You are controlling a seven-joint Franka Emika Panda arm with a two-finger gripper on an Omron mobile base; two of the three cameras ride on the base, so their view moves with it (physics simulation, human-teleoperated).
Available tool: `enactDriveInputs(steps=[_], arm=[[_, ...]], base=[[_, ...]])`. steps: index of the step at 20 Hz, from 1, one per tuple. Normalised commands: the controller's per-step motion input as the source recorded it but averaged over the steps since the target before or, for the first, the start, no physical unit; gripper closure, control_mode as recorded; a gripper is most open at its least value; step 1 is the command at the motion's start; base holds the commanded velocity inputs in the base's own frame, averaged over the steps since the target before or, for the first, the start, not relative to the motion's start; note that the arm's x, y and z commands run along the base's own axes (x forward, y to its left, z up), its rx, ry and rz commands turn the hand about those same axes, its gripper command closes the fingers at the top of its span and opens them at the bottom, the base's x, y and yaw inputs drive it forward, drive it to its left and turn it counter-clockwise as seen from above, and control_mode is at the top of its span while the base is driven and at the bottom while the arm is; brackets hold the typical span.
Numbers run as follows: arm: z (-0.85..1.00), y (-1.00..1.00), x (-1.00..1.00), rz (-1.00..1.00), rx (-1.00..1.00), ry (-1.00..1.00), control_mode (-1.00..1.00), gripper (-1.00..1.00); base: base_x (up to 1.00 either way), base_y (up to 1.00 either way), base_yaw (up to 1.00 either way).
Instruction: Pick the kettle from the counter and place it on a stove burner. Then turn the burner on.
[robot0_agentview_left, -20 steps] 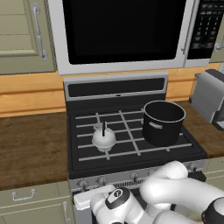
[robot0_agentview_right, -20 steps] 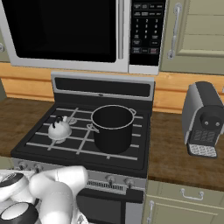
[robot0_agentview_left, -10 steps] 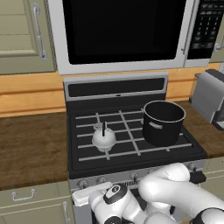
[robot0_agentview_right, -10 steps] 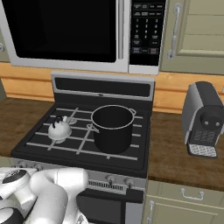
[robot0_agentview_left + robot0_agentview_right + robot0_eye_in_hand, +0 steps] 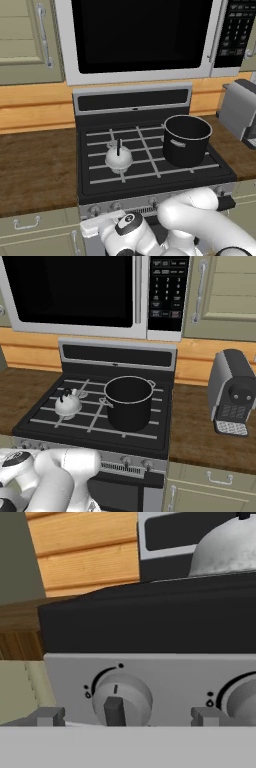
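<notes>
Two spread jaws flanking stove knob [image 5: 121,698] at front panel edge, grasping nothing, kettle [image 5: 118,158] on front-left stove burner [image 5: 111,167].

The small domed white-silver kettle [image 5: 119,158] sits on the black stovetop's front-left grey burner [image 5: 116,172], left of the big black cylindrical pot [image 5: 186,140]; dark wood-grain counter [image 5: 35,167] flanks the stove.

White-silver kettle [image 5: 118,158], black pot [image 5: 186,140]

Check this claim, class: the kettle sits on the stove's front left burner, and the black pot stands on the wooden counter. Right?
Not quite. The kettle is on the front left burner, but the black pot stands on the stove too, at its right, as the left base view shows.
</notes>
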Motion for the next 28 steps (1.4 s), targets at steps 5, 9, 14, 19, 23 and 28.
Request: enactDriveInputs(steps=[5,9,14,19,23,28], arm=[[-0.01,0.0,0.15,0.0,0.0,0.0,-1.0,-1.0],[-0.1,0.0,0.17,0.0,0.0,0.0,-1.0,-1.0],[-0.18,0.0,0.16,0.0,0.0,0.0,-1.0,-1.0],[-0.21,0.07,0.14,0.0,0.0,0.0,-1.0,-1.0],[-0.07,0.0,0.09,0.0,0.0,0.0,-1.0,-1.0],[-0.02,0.07,0.0,0.0,0.0,0.0,-1.0,-1.0]], base=[[0.0,0.0,0.0],[0.0,0.0,0.0],[0.0,0.0,0.0],[0.0,0.0,0.0],[0.0,0.0,0.0],[0.0,0.0,0.0]])
